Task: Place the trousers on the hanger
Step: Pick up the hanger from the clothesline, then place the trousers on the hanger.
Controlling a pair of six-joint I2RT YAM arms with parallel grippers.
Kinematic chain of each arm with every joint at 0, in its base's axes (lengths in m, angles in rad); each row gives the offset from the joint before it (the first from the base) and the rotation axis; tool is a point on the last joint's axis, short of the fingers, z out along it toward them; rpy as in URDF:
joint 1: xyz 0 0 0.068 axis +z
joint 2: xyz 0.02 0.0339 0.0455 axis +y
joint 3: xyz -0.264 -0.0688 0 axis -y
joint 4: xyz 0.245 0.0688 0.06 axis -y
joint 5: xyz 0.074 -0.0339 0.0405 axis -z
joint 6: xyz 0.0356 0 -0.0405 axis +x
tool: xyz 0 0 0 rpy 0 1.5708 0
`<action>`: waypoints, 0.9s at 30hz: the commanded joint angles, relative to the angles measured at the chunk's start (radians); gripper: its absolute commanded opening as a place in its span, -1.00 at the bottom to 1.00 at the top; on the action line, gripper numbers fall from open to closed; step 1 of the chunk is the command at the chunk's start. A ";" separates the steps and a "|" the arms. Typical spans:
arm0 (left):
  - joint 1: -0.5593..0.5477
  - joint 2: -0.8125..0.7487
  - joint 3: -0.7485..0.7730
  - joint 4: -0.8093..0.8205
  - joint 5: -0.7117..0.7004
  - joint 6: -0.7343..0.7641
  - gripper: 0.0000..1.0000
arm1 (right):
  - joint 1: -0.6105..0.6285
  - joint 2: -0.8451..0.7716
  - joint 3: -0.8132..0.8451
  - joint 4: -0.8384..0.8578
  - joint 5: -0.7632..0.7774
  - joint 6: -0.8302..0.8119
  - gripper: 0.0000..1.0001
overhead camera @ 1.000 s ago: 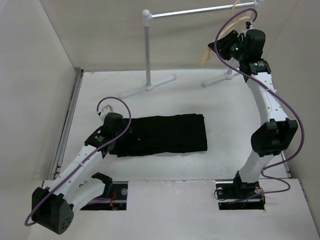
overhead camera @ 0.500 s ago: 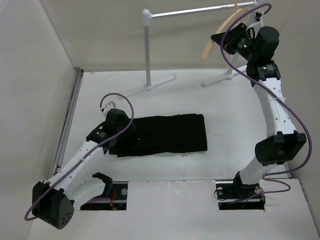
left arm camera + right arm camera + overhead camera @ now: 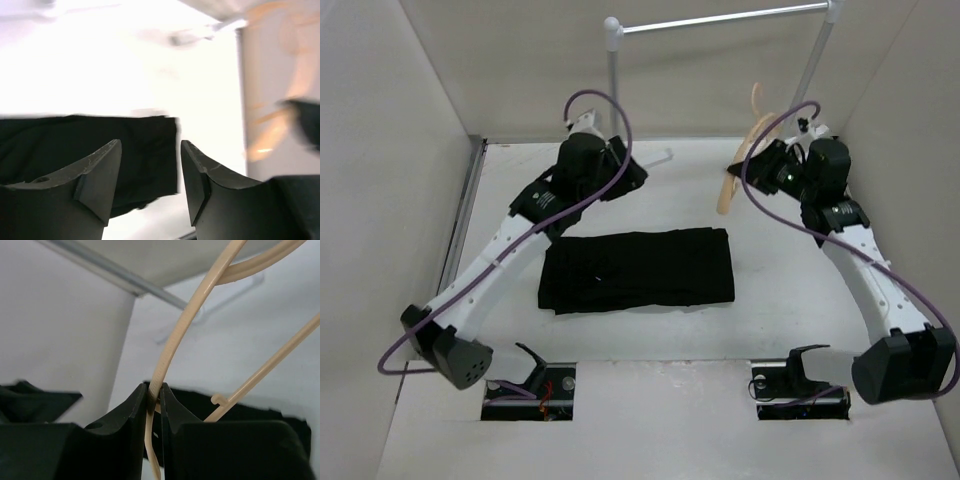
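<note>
While the right gripper (image 3: 154,399) pinches the hanger (image 3: 728,190) above the desk (image 3: 790,270), the trousers (image 3: 640,268) lie left of it (long axis sideways), nearer the open, empty left gripper (image 3: 150,155).

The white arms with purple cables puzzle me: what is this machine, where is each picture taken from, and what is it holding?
They are two robot arms bolted to a white table, each ending in a two-finger gripper. The wide picture comes from a fixed camera above and behind them. The other two come from small cameras on the wrists, looking past each gripper. Black fabric trousers lie folded flat on the table. The right gripper is pinched shut on a thin tan triangular clothes hanger, held up in the air. The left gripper is open and empty, raised beyond the trousers. Behind stands a white tubular rack.
</note>
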 commanded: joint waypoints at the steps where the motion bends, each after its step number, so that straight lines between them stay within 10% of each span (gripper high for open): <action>1: -0.076 0.123 0.184 0.001 0.099 0.070 -0.02 | 0.063 -0.152 -0.128 -0.018 0.053 -0.092 -0.70; 27: -0.320 0.712 0.461 0.103 0.268 0.007 -0.12 | 0.327 -0.560 -0.601 -0.224 0.255 -0.086 -0.72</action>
